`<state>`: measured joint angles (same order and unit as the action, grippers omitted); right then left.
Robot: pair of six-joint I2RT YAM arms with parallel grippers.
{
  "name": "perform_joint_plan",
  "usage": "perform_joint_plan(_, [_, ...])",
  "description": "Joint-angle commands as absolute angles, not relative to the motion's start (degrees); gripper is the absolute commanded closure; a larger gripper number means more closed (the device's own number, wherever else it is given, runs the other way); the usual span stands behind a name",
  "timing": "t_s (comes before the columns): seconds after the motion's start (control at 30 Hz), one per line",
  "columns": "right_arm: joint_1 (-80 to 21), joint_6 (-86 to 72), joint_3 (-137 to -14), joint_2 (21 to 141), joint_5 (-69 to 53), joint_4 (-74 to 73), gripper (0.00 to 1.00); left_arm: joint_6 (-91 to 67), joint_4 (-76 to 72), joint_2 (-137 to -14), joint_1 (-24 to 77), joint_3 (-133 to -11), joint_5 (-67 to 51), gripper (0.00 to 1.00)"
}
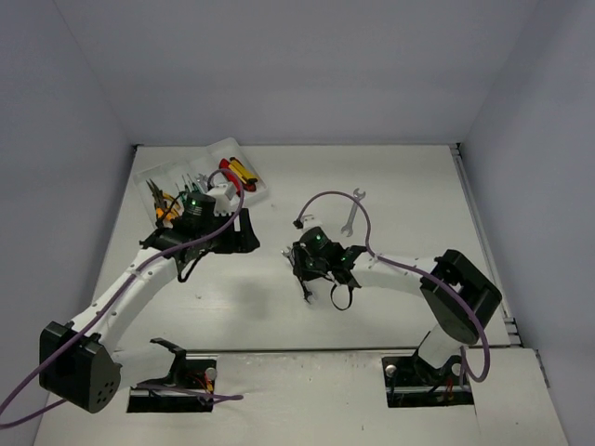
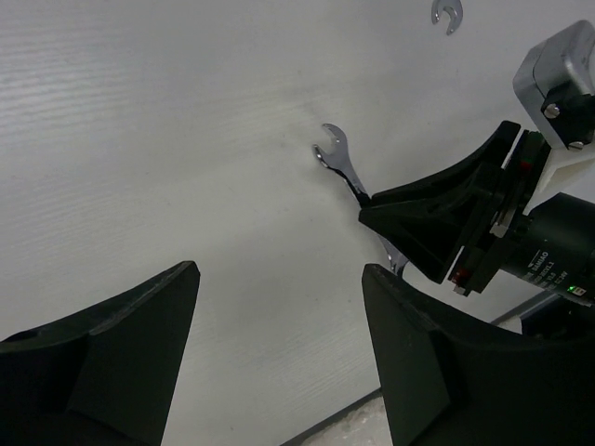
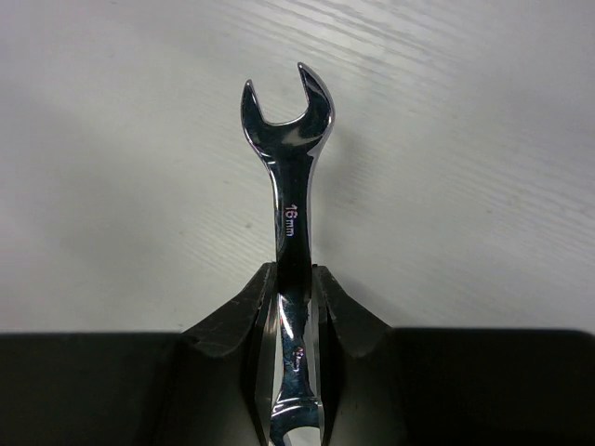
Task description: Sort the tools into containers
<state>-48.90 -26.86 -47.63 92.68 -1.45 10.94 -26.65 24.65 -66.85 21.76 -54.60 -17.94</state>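
Note:
My right gripper (image 3: 296,279) is shut on the shank of a silver 16 mm wrench (image 3: 290,177), whose open end sticks out past the fingertips over the white table. In the top view this gripper (image 1: 301,262) sits mid-table. The left wrist view shows the same wrench (image 2: 339,163) in the right gripper's black fingers (image 2: 437,218). My left gripper (image 2: 279,316) is open with nothing between its fingers, just below the tray (image 1: 262,190) in the top view (image 1: 247,232). The tray holds pliers (image 1: 158,200), screwdrivers (image 1: 191,181) and red and yellow knives (image 1: 238,172). A second wrench (image 1: 353,209) lies loose on the table.
The tray stands at the back left of the table. The loose wrench's end (image 2: 447,13) shows at the top of the left wrist view. A purple cable (image 1: 339,197) arcs over the right arm. White walls enclose the table on three sides.

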Motion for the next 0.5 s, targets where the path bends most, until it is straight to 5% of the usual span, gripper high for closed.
perform_joint_plan(0.0, [-51.9,-25.2,-50.5,91.5,-3.3,19.6,1.0,-32.4,15.8,-65.8,24.0,-54.1,-18.3,0.32])
perform_joint_plan(0.47, [-54.0,-24.5,-48.6,84.7,-5.5,27.5,1.0,-37.5,10.9,-69.2,26.6,-52.3,-16.0,0.32])
